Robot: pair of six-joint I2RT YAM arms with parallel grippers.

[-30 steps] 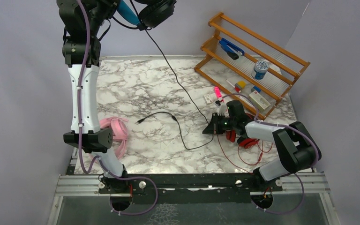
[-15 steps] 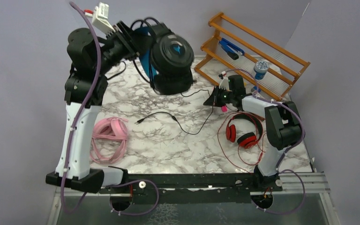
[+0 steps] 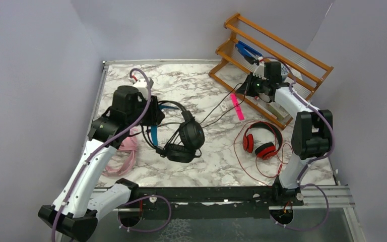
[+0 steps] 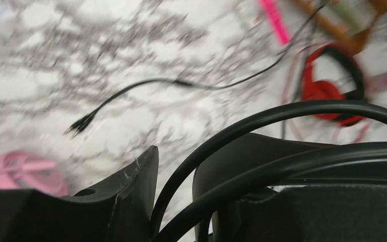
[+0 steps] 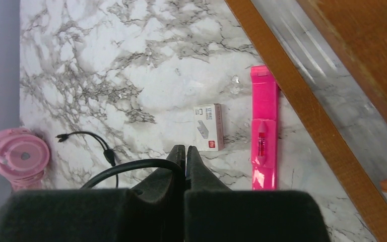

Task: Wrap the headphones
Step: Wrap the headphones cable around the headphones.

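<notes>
Marble table, three headsets. The left gripper clamps the blue headband of the black headphones, earcups low over the table's middle-left. Their cable runs far-right to the right gripper, whose fingers are closed tight on it beside the wooden rack. The red headphones lie at the right and the pink headphones at the near left.
</notes>
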